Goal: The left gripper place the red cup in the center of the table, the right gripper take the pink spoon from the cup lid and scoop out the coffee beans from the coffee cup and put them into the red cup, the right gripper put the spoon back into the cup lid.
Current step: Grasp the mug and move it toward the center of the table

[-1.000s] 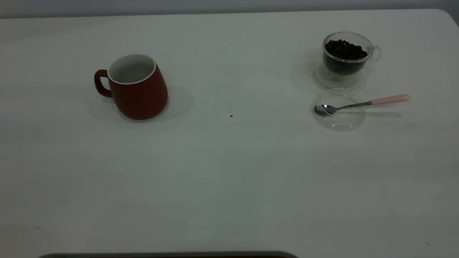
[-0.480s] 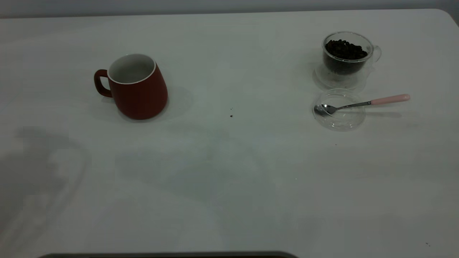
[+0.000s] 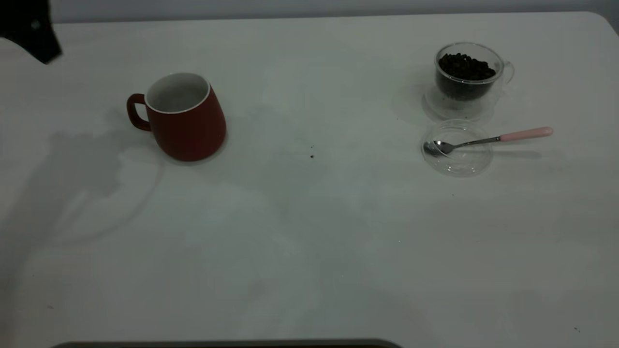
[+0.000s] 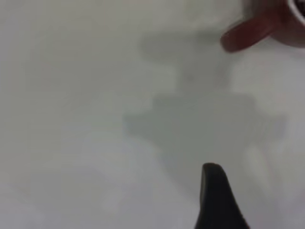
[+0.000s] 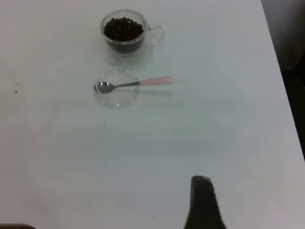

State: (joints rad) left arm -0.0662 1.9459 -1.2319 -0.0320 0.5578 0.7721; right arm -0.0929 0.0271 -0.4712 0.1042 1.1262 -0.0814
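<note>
The red cup [image 3: 186, 121] stands upright and empty on the left half of the white table [image 3: 309, 251], handle to the left. My left gripper [image 3: 29, 29] shows as a black part at the far left corner, apart from the cup; its wrist view shows one black tip [image 4: 217, 200] and the cup's handle [image 4: 245, 33] farther off. The coffee cup [image 3: 466, 77] with coffee beans [image 3: 465, 66] stands at the far right. The pink spoon [image 3: 483, 140] lies with its bowl in the cup lid [image 3: 457, 164]. My right gripper [image 5: 202, 205] is well short of the spoon [image 5: 138, 82].
The arm's shadow lies on the table left of the red cup. A few dark specks [image 3: 312, 155] sit near the table's middle. The table's right edge [image 5: 281, 95] runs close to the coffee cup [image 5: 126, 40] and lid [image 5: 116, 98].
A black part of the left arm has come into view at the far left corner. Its shadow has shifted up the table toward the red cup. The objects have not moved.
</note>
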